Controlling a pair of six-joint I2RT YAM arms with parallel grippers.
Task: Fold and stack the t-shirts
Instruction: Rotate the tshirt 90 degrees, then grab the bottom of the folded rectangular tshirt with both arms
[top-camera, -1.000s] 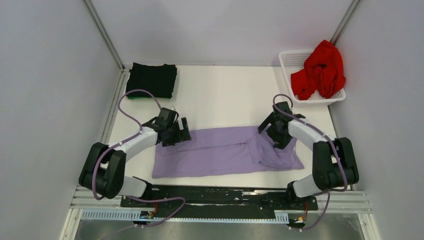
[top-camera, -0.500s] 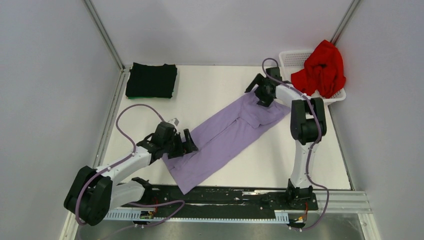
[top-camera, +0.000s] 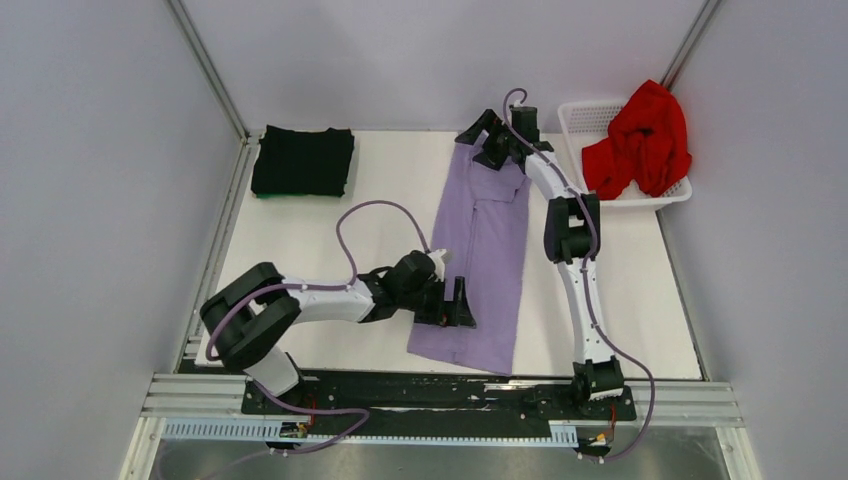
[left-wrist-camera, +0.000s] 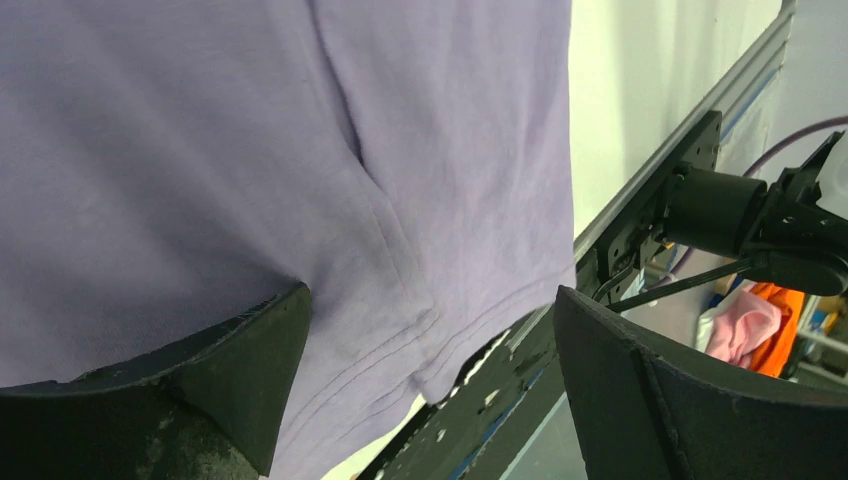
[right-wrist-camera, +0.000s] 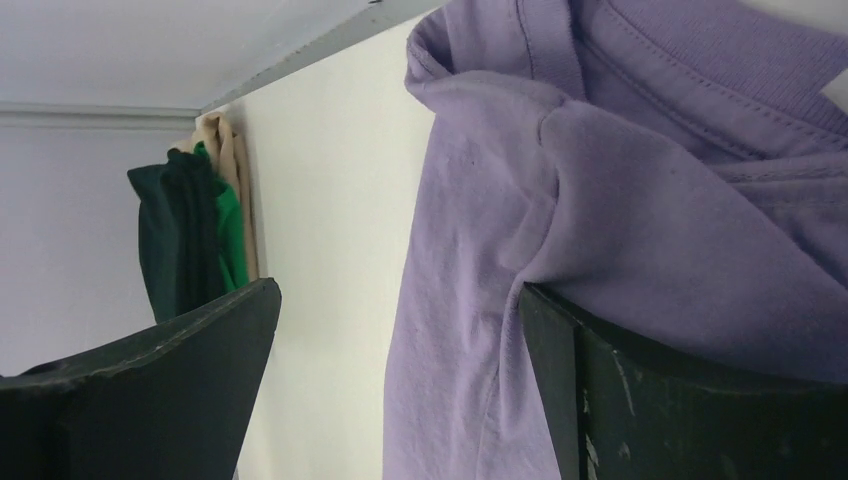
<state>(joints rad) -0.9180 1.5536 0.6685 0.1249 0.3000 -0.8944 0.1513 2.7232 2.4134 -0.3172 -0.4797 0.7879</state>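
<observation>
Lavender t-shirt (top-camera: 482, 255) lies lengthwise (collar farthest). Left gripper (top-camera: 456, 307), jaws apart, at its near hem; right gripper (top-camera: 479, 146), likewise apart, at collar.

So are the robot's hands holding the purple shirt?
No. Both are open: left end effector at the hem of the lavender shirt, right end effector at its collar.

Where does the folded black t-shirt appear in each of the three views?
Top external: folded black t-shirt in the far left corner.
Left wrist: not in it.
Right wrist: folded black t-shirt at the left edge.
Shared landmark: the lavender t-shirt, in all three.
</observation>
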